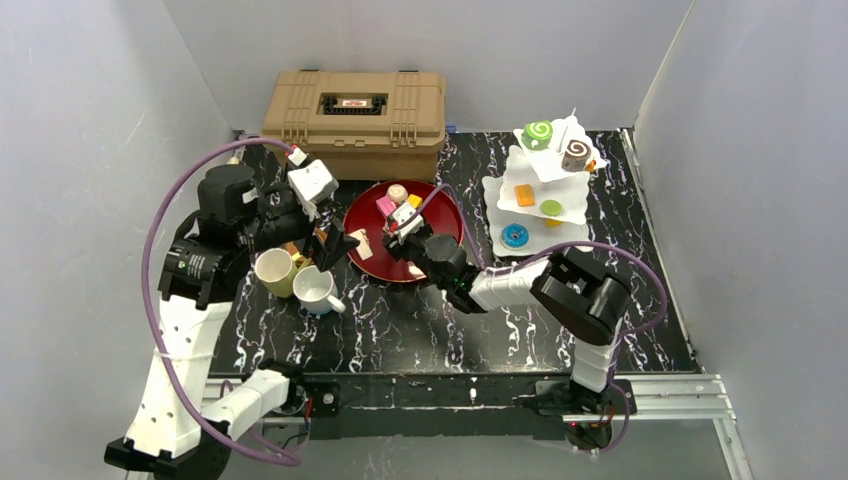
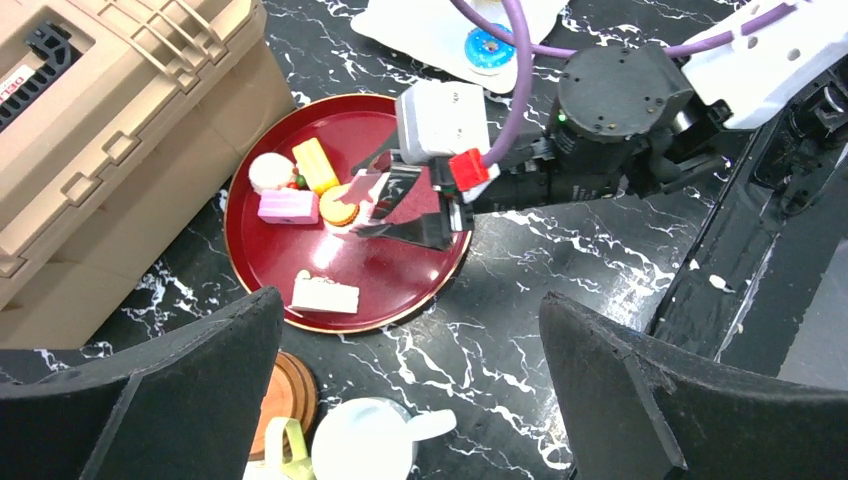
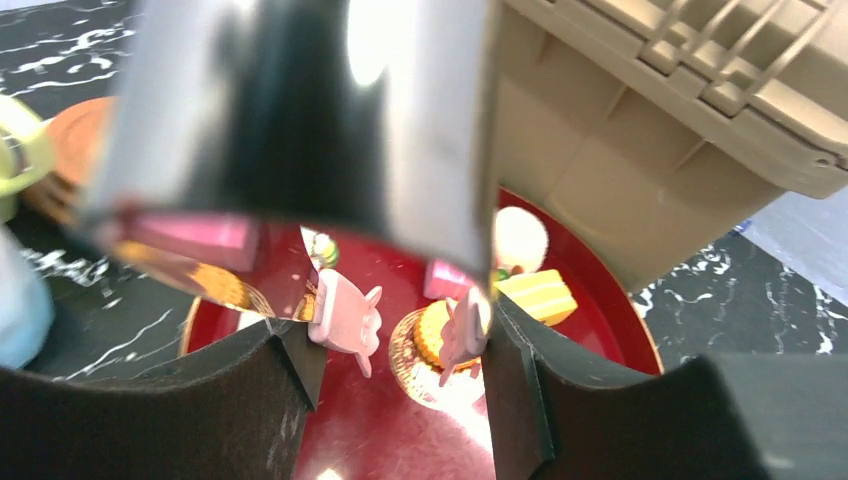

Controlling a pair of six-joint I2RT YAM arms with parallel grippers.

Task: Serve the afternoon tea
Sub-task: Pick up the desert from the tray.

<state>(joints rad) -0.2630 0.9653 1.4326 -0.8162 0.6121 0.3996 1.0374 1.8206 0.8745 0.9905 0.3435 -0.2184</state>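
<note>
Seen from above, the red plate (image 1: 448,205) lies in the middle of the desk (image 1: 400,330), in front of the toolbox (image 1: 300,120). The right claw (image 1: 397,232) is low over this plate. On the right, the white tiered stand (image 1: 495,190) already carries several pastries (image 1: 538,133). The left claw (image 1: 335,245) hangs near the yellow mug (image 1: 272,272) and the white mug (image 1: 316,290), which stand close together left of the plate.

In the left wrist view, the left claw has its fingers wide apart and nothing between them. Under it is a brown coaster (image 2: 285,395). Further away, the right claw is clamped on metal tongs (image 2: 398,200), and their tips are at a round biscuit (image 2: 338,207) on the plate.

In the right wrist view, the two pink tips are apart. One is against the biscuit and the other is beside it.

I think the step is picking this biscuit for the stand. The next move needs a gentle squeeze, then a straight lift.
</note>
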